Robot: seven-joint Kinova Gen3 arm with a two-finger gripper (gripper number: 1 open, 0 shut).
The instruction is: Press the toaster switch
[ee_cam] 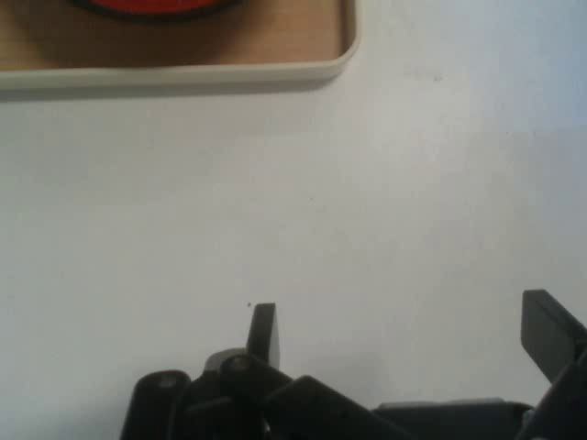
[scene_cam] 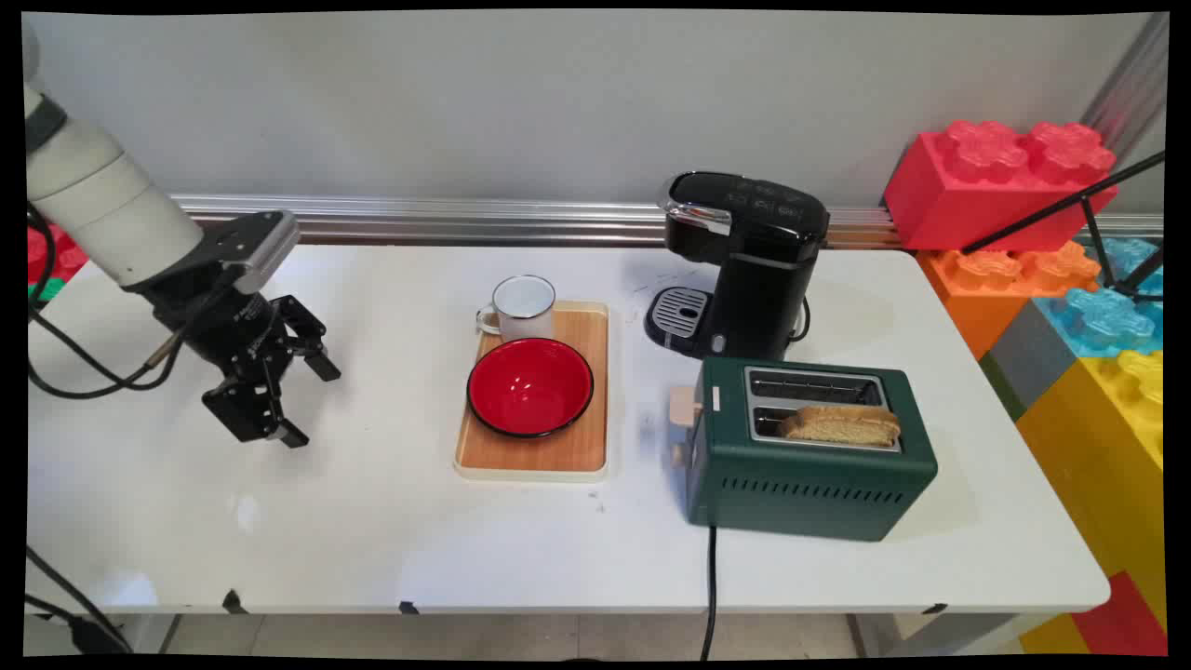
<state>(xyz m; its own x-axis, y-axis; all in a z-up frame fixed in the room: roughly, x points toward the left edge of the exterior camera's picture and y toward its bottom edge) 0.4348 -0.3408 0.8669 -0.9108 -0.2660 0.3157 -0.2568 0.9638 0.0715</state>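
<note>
- Main view shows the gripper [scene_cam: 300, 404] hanging over bare table [scene_cam: 372, 521] left of the tray [scene_cam: 586, 447], its 2 fingers spread apart and holding nothing.
- Hand view looks along the fingers [ee_cam: 264, 330] to the tray's rim [ee_cam: 183, 75], well apart from them.
- Tray holds a red bowl [scene_cam: 529, 387], seemingly empty, and a white mug [scene_cam: 521, 308] just beyond it; I cannot see into the mug.
- Right of the tray, a green toaster [scene_cam: 809, 484] has 1 bread slice [scene_cam: 842, 425] sticking up from its near slot, where it looks easy to grip.
- A black coffee machine [scene_cam: 744, 265] stands behind the toaster.

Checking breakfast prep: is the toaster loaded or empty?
Loaded: a bread slice sticks out of the toaster's near slot; far slot looks empty.
</note>
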